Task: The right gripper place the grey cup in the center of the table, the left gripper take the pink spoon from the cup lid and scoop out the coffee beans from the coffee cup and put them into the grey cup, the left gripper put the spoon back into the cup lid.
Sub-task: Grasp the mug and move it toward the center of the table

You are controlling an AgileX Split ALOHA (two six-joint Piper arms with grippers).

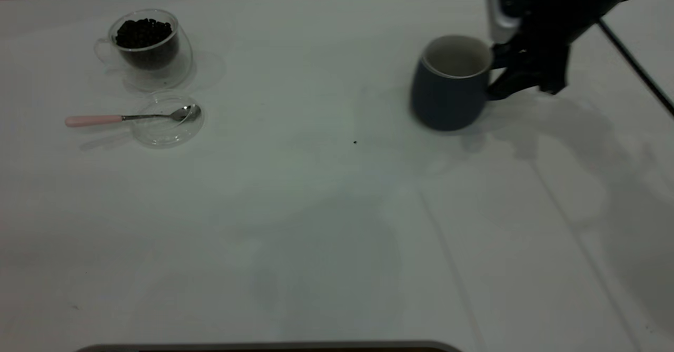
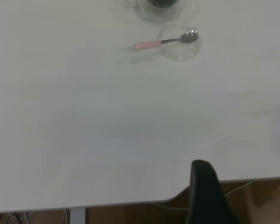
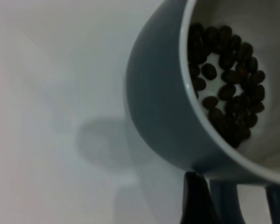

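The grey cup (image 1: 450,86) hangs tilted at the right side of the table (image 1: 316,209), its loop handle (image 3: 228,200) clamped between the black fingers of the right gripper (image 1: 513,72), whose jaws are held mostly open by that handle. The cup leans slightly toward the gripper, its white inside and thin white rim turned up and toward the far edge; whether its base touches the tabletop cannot be told. Seen from the right wrist, dark coffee beans (image 3: 226,95) already lie in a loose heap on the cup's white floor, just beyond the jaws. A long shadow of the arm falls over the white surface beside and in front of the gripper, and a tiny dark speck (image 1: 355,142) sits on the table between the mug and the other objects. Well apart from the jaws, across the table, the clear glass cup lid (image 1: 167,120) lies flat with the pink spoon (image 1: 131,117) across it, metal bowl resting inside the disc and pale pink handle reaching out over the rim onto the table. Just behind the lid stands the coffee cup (image 1: 150,46), a clear double-walled glass filled with dark beans. The left gripper (image 2: 205,193) is held off the near table edge, far from everything; only one black finger shows, so its jaws cannot be judged.
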